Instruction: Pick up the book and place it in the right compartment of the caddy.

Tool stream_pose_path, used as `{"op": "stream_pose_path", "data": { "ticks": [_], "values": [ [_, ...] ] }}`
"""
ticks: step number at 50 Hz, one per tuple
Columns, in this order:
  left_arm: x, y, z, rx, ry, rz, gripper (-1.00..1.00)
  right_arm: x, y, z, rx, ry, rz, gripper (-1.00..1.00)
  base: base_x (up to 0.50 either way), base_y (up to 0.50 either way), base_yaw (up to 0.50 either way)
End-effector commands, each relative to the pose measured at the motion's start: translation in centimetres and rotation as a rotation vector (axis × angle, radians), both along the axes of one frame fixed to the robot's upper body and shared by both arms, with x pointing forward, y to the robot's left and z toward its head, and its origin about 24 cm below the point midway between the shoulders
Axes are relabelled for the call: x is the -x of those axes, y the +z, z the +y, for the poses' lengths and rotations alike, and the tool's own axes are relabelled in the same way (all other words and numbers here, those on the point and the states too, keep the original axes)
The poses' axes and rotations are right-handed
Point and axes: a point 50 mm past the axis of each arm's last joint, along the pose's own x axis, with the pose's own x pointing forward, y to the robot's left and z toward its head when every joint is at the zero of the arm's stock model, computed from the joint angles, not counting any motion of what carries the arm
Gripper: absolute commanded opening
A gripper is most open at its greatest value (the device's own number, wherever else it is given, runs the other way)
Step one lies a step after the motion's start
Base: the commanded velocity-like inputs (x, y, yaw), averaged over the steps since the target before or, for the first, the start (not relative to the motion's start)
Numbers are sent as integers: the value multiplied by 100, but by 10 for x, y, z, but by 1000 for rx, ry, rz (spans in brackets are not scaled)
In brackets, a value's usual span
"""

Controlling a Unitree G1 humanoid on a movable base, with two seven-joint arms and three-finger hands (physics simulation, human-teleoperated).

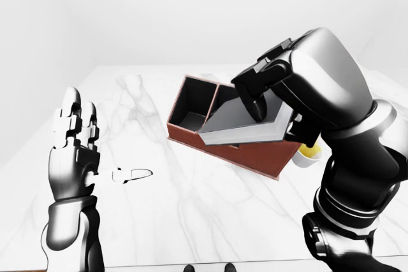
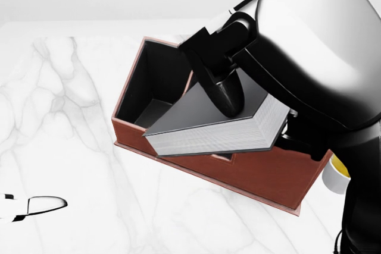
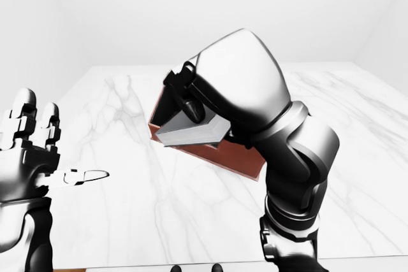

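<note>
A dark grey book (image 2: 205, 111) with white page edges hangs tilted above the caddy, held off the table. My right hand (image 2: 229, 96) is shut on it, one dark finger pressed on the cover. The brown caddy (image 2: 262, 173) with black compartments stands on the marble table; its left compartment (image 2: 156, 84) shows, while the book and my arm hide the middle and right ones. My left hand (image 1: 75, 139) is raised at the left of the left-eye view, fingers spread, holding nothing.
A white cup with yellow contents (image 2: 336, 173) stands just right of the caddy, partly behind my right arm. The marble table (image 2: 65, 117) spreads out to the left of the caddy. Its near edge (image 1: 191, 265) shows at the bottom of the left-eye view.
</note>
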Motion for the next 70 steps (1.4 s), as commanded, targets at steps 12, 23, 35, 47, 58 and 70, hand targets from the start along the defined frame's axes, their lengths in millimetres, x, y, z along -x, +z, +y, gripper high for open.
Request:
{"op": "stream_pose_path", "data": {
  "ticks": [12, 23, 35, 47, 58, 70],
  "values": [
    [-2, 1, -4, -6, -14, -4, 100, -9, 59, -9, 29, -31, -139, -100, 0, 0, 0],
    [-1, 5, -6, -10, -20, -24, 100, -8, 83, -14, 47, -56, -187, -100, 0, 0, 0],
    [1, 6, -7, -4, -29, -28, 100, -29, 91, -25, 38, -178, -126, -100, 0, 0, 0],
    [3, 7, -6, -5, -29, -36, 100, -59, 73, -33, 53, -280, -4, -100, 0, 0, 0],
    [2, 5, -6, -1, -30, -28, 100, -81, 55, -41, 78, -356, 100, -100, 0, 0, 0],
    [3, 3, -5, 3, -24, -18, 100, -105, 28, -52, 106, -442, 233, -100, 0, 0, 0]
  ]
}}
